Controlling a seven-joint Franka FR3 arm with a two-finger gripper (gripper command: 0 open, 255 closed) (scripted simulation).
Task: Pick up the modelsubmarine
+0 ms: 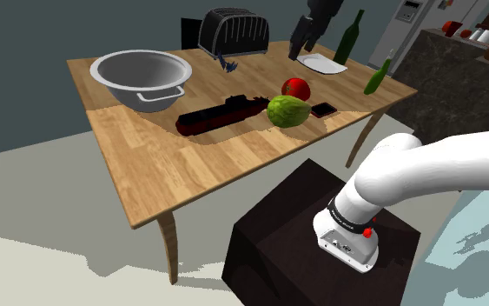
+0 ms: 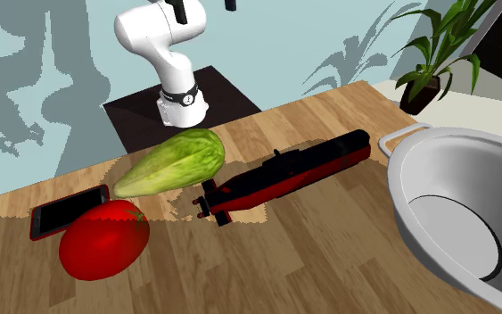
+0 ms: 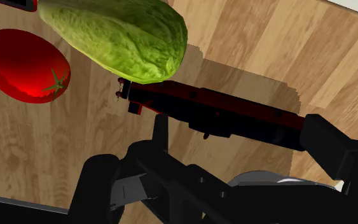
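The model submarine (image 1: 221, 113) is a long dark red and black hull lying on the wooden table (image 1: 164, 165), between a metal bowl and a green lettuce. It also lies across the second exterior view (image 2: 284, 174), its tail near the lettuce. In the wrist view the submarine (image 3: 215, 111) lies beyond the fingers, well below them. My black gripper (image 1: 300, 48) hangs high above the table's far side, and at the second exterior view's top edge (image 2: 206, 7). It is open (image 3: 244, 130), fingers apart, with nothing between them.
A green lettuce (image 1: 287, 111), a red tomato (image 1: 296, 87) and a phone (image 1: 325, 109) crowd the submarine's tail end. A large metal bowl (image 1: 142, 76), a black toaster (image 1: 234, 32), a white plate (image 1: 322, 63) and two green bottles (image 1: 349, 36) stand further back.
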